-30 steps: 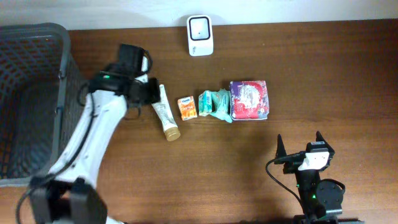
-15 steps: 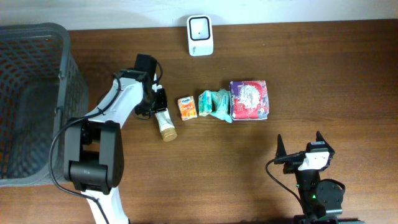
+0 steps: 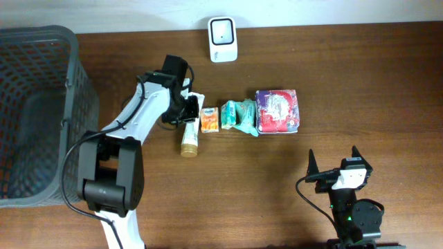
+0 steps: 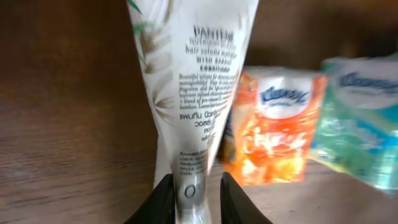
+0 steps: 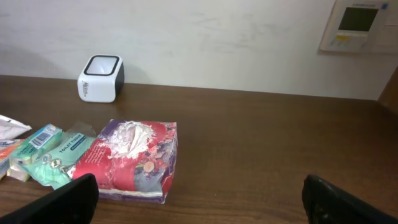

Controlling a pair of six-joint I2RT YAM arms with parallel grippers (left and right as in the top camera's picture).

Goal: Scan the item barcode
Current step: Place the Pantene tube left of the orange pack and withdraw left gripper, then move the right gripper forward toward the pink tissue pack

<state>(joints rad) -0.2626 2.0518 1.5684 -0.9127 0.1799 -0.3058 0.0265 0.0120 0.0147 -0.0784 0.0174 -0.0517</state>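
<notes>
Left pincer (image 4: pixel 193 198) first: its 2 black fingers (image 4: pixel 163 200) stand close on either side of the middle of the white Pantene tube (image 4: pixel 194 81). They seem to be letting it go, though the wrist view is blurred just there. Seen from overhead, the tube lies on the brown table (image 3: pixel 360 76), nearer the robot than the white scanner (image 3: pixel 223 39) and a little to the scanner's left. Its crimped end points toward the scanner and its tan cap points away.

4 soft packs sit in a row on the robot's side of the scanner:
- An orange tissue pack (image 3: pixel 209 120) is just beside the tube, almost straight out from the scanner.
- 2 teal packs sit beside the orange one.
- A floral purple-and-red pack (image 3: pixel 277 111) lies to the scanner's right.

A dark mesh basket (image 3: pixel 41 38) stands far to the scanner's left, at the table edge.

The right pincer (image 3: pixel 333 160) hangs well apart from the scanner, close to the robot's side and to the scanner's right. Its 2 fingers are spread wide with nothing between them.
</notes>
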